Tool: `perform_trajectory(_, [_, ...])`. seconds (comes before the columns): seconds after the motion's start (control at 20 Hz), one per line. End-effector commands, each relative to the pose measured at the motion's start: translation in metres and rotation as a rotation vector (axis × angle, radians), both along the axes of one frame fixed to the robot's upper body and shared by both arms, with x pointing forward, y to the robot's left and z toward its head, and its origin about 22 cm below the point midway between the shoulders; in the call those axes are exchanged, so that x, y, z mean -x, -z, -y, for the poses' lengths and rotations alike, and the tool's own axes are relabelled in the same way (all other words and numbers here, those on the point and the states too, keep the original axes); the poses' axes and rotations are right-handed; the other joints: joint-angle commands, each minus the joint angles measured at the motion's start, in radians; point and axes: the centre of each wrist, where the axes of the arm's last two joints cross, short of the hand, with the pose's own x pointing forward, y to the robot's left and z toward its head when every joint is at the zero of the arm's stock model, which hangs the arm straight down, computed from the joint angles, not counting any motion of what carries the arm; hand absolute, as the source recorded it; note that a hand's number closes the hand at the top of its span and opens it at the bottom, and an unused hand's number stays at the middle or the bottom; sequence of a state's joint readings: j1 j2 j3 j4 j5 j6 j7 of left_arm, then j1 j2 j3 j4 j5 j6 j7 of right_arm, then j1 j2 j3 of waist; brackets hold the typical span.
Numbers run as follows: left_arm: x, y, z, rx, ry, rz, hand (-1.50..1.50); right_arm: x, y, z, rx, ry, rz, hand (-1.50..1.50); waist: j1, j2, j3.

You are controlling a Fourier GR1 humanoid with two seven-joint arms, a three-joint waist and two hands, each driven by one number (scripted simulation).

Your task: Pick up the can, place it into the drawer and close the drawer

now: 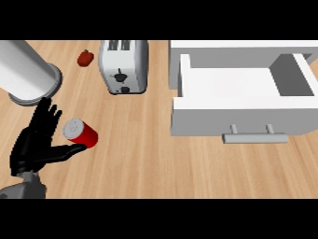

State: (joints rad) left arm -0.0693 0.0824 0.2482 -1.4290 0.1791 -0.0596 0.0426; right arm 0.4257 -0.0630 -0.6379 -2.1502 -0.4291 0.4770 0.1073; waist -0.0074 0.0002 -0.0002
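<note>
Can point(81, 132) stands beside open left robot hand point(38, 140); drawer point(247, 95) open.

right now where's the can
In the head view the can stands low on the counter's left side, beside the open left hand, below the toaster.

Lighting bright, even, diffuse; no single source evident. Wooden counter point(154, 163) uniformly lit, no glare patches. Shadows faint and soft: slight darkening under toaster point(124, 66) near end, thin dark rim round base of large grey cylinder point(17, 70) far left. White drawer point(247, 100) shaded by face: top edges brightest, inner walls mid to dark grey, front panel mid grey. Black left hand point(34, 144) shows little surface detail. Cylinder appears stretched toward left edge.
</note>
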Motion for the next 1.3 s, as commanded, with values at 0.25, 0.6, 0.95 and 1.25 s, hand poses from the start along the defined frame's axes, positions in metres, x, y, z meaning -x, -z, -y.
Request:
perform_trajectory(0.25, [0.019,0.044,-0.019,-0.015,-0.038,-0.025,-1.5,0.002,0.001,0.0,0.001,0.022,-0.006,-1.5,0.003,-0.001,0.0])
perform_trajectory(0.6, [0.014,0.071,-0.044,0.0,-0.03,-0.055,-1.5,-0.002,-0.013,0.014,-0.006,0.005,0.017,-1.5,0.002,0.0,0.0])
perform_trajectory(0.95, [0.007,0.106,-0.032,0.046,-0.038,-0.079,-1.5,0.017,-0.013,-0.004,0.004,-0.014,0.007,-1.5,-0.003,0.001,-0.001])
perform_trajectory(1.25, [0.0,0.117,-0.022,0.084,-0.02,-0.081,-1.5,0.004,-0.013,0.002,0.016,0.014,0.007,-1.5,-0.001,0.001,0.0])
